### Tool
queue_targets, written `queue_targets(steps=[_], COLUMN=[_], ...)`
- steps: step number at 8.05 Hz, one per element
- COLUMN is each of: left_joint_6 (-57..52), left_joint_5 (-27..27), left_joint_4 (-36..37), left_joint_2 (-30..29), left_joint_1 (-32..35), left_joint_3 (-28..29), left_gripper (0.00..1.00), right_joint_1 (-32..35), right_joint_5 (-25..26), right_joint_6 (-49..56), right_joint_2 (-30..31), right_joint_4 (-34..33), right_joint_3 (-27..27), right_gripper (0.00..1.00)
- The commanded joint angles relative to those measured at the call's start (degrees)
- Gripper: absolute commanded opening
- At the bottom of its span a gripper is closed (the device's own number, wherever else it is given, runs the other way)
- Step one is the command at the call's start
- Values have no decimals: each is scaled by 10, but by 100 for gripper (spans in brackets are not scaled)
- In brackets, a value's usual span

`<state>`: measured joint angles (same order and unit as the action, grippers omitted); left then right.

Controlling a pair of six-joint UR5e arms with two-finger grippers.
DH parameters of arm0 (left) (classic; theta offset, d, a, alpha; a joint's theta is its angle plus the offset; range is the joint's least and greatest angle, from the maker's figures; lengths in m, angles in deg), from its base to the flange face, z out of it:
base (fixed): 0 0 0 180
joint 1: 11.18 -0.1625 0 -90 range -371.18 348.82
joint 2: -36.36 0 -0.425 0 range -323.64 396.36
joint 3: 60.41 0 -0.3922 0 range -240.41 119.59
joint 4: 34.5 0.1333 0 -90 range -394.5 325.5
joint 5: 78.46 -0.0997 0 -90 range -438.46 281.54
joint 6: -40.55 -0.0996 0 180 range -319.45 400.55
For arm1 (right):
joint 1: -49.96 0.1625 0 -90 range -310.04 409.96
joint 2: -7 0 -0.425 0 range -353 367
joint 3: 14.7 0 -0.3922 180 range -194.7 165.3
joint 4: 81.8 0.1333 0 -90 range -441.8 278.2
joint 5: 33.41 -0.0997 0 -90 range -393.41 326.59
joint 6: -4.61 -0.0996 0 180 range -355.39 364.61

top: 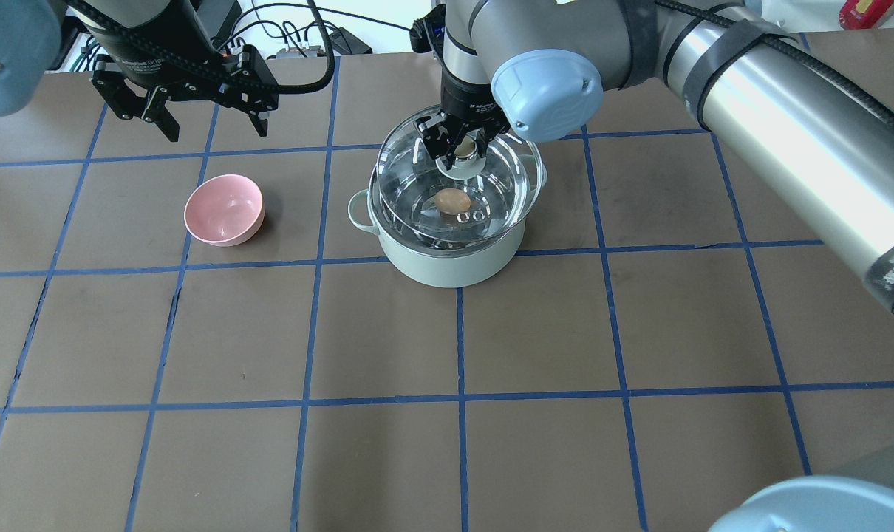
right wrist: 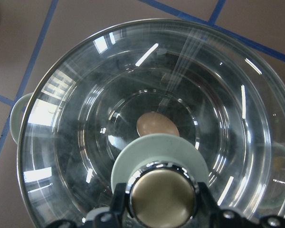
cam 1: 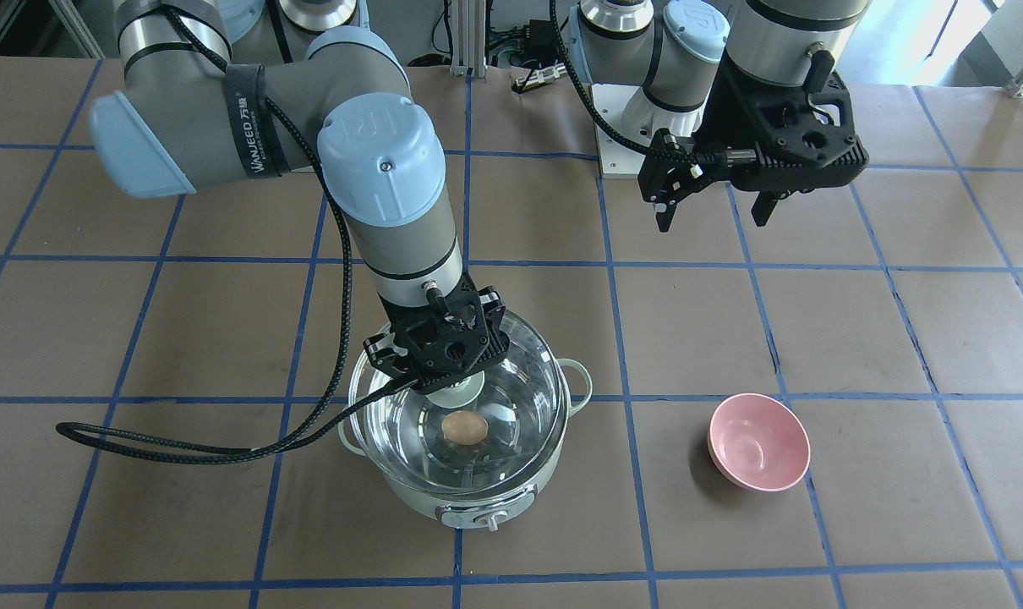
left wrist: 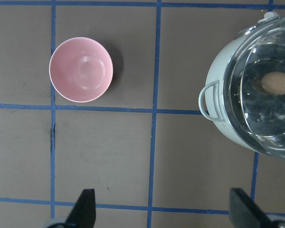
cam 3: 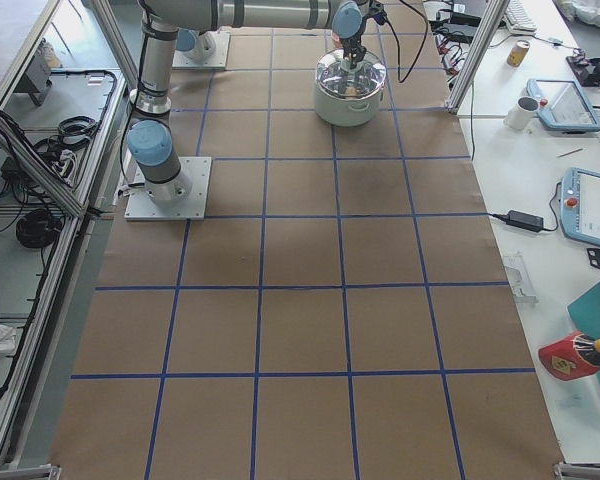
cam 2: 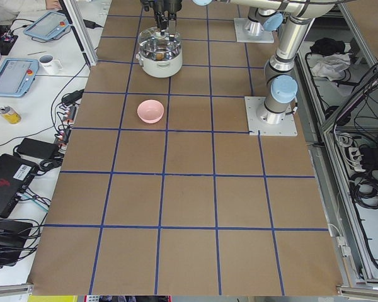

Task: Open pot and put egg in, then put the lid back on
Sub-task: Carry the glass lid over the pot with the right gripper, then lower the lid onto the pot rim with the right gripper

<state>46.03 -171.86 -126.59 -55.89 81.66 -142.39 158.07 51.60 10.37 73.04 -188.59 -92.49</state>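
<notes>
The mint-green pot stands at the table's middle with the tan egg lying inside on its steel floor. My right gripper is shut on the beige knob of the glass lid. It holds the lid over the pot's mouth, a little off-centre towards the far side. I cannot tell whether the lid touches the rim. The egg shows through the glass in the front view and the right wrist view. My left gripper is open and empty, high above the table behind the pink bowl.
A pink bowl sits empty on the table left of the pot; it also shows in the left wrist view. The pot's control knob faces away from the robot. A black cable loops beside the pot.
</notes>
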Motion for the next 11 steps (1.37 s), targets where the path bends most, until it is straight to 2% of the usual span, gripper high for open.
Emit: queue_targets(steps=[1,11], left_joint_6=[-14,-18], left_joint_5=[36,28], left_joint_4=[-17,13], left_joint_2=[8,-1], left_joint_1=[3,-10], left_joint_3=[0,-10], left_gripper=[100,100], right_joint_1=[12,12], right_joint_5=[1,7], right_joint_6=[-2,-2], right_joint_2=[-11,-25], right_joint_4=[-4,-18], right_joint_3=[0,0], right_gripper=[0,0])
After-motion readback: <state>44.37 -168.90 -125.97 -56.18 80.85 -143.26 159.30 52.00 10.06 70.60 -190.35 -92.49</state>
